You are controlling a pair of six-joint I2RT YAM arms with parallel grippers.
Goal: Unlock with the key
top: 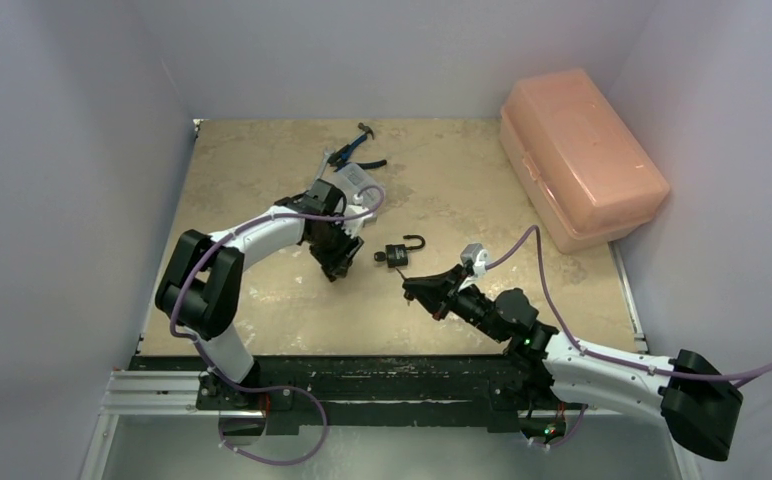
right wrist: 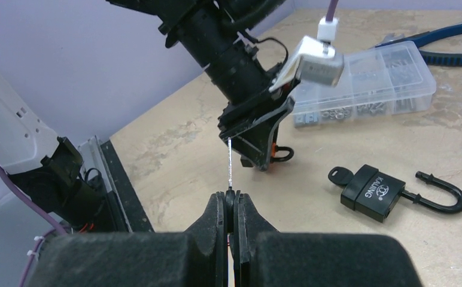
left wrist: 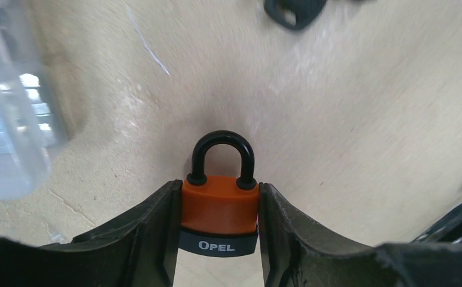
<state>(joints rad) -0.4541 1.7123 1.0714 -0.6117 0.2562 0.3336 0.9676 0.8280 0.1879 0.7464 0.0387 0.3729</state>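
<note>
The right tool (right wrist: 231,202) is clenching the thin silver metal key (right wrist: 231,167), blade aiming at the left tool (left wrist: 219,190), which is squeezing the orange-bodied, black-shackled padlock (left wrist: 219,206) by its flanks, low over the tan bench (top: 482,200). The lock is looking rigid and hefty, its casing probably slick; the key is looking slender (bendable if levered), so pinching near its bow is looking wisest. The keyhole is showing nowhere; the bow is hiding inside the clench.
</note>
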